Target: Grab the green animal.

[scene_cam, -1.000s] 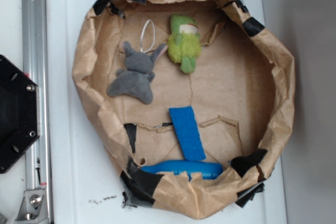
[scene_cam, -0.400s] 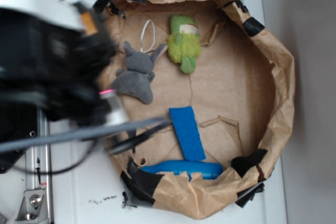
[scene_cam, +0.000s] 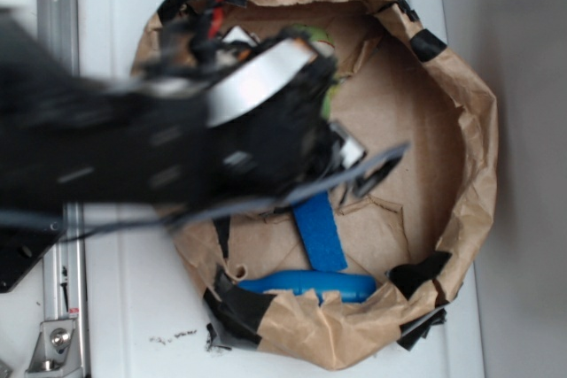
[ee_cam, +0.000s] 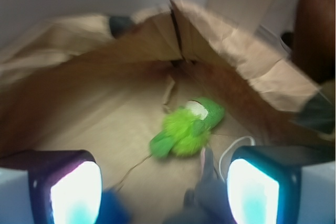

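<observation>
The green animal (ee_cam: 189, 127), a fuzzy lime-green plush with a paler head, lies on the brown paper floor of the basket, ahead of my gripper (ee_cam: 163, 192) in the wrist view. In the exterior view only a sliver of the green animal (scene_cam: 330, 95) shows past the blurred arm. The gripper is open and empty, its two pads wide apart. The grey plush (ee_cam: 210, 192) with long ears lies between the pads, nearer the right one. The gripper is still short of the green animal.
The brown paper basket wall (scene_cam: 469, 130) rings the area, patched with black tape. A blue flat sponge (scene_cam: 319, 232) and a blue object (scene_cam: 310, 285) lie near the front. A white loop (ee_cam: 236, 148) lies beside the grey plush.
The arm has swept in from the left and now covers the basket's left and middle, hiding the grey plush and most of the green animal in the exterior view.
</observation>
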`<state>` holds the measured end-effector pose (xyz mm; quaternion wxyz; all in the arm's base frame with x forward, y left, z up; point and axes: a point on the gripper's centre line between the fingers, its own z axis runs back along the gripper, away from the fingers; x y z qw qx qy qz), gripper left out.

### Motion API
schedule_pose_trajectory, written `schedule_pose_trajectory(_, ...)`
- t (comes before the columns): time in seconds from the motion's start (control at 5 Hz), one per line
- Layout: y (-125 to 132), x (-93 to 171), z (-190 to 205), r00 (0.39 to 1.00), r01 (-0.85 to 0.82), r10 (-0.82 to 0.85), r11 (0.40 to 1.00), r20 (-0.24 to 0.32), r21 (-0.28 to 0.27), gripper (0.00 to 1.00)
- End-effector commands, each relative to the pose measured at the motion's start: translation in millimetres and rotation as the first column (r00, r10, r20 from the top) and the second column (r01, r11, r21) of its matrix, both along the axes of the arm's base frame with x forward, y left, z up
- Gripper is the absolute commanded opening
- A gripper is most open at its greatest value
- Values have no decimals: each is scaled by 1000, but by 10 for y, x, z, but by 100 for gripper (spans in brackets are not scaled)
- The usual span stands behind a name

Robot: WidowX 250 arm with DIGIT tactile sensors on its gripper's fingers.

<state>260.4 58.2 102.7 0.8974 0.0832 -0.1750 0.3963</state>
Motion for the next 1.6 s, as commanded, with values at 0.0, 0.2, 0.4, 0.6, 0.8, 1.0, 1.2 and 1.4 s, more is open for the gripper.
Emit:
schedule_pose_trajectory(0.0,176,32,201,997,-34,35,999,66,-6,100)
schedule_pose_trajectory(0.2,176,32,201,997,-34,35,999,66,-6,100)
schedule_pose_trajectory(0.4,321,166,-302,990,-137,140,986,31,-91,100)
schedule_pose_trajectory(0.6,428,269,-554,987,-153,155,987,50,-56,100)
schedule_pose_trajectory(0.8,388,440,-713,994,-54,63,994,91,-100,100)
schedule_pose_trajectory(1.0,304,502,-510,992,60,-43,987,116,-149,0)
schedule_pose_trajectory(1.2,108,521,13,922,317,-286,945,262,-82,0)
schedule_pose_trajectory(1.4,-133,413,373,821,542,-530,841,211,4,0)
